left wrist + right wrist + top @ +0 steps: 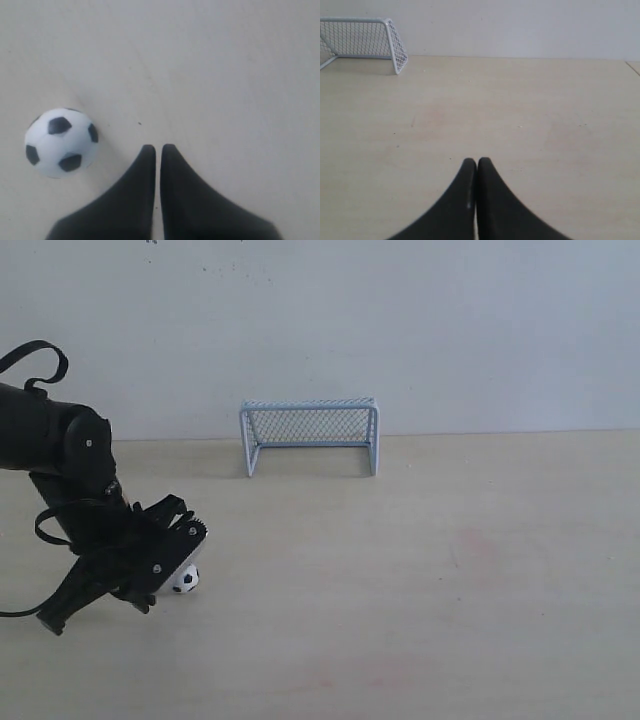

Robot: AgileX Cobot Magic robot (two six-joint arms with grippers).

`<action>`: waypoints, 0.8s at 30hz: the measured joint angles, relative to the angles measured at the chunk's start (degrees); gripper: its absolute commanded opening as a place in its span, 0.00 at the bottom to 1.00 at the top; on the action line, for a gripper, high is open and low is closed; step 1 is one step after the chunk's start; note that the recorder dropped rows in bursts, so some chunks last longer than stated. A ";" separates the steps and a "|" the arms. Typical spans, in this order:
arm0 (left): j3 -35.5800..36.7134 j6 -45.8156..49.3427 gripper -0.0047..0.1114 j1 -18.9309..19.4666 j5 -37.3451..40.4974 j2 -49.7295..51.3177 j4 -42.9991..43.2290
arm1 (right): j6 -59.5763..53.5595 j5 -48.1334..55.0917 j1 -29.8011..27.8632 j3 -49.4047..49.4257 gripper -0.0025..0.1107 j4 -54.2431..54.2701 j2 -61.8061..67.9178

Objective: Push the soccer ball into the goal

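Note:
The soccer ball (186, 580) (61, 142), white with black patches, rests on the pale wooden table. My left gripper (158, 148) is shut with nothing in it; its black fingers sit low over the table just beside the ball. In the exterior view the left arm's gripper body (165, 545) covers part of the ball and hides the fingertips. The goal (310, 434) (362, 40), white-framed with mesh netting, stands at the back against the wall, its mouth facing the table. My right gripper (476, 161) is shut and empty, far from the ball; it does not show in the exterior view.
The table (450, 570) is bare wood between the ball and the goal. A plain white wall (400, 320) closes off the back. A black cable (35, 360) loops above the left arm.

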 measured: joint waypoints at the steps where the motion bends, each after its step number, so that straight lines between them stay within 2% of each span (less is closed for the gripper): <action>1: 0.00 0.09 0.08 0.02 0.00 0.00 -0.11 | 0.00 0.00 0.00 0.00 0.02 0.00 0.00; 19: 0.00 -2.42 0.08 -0.03 2.09 0.43 -1.45 | 0.00 0.00 0.00 0.00 0.02 0.00 0.00; 22: -0.60 -2.46 0.08 -0.03 -1.69 1.89 -1.63 | 0.00 0.00 0.00 0.00 0.02 0.00 0.00; 24: -3.27 -1.10 0.08 -0.03 -10.60 3.90 -3.27 | 0.00 0.00 0.00 0.00 0.02 0.00 0.00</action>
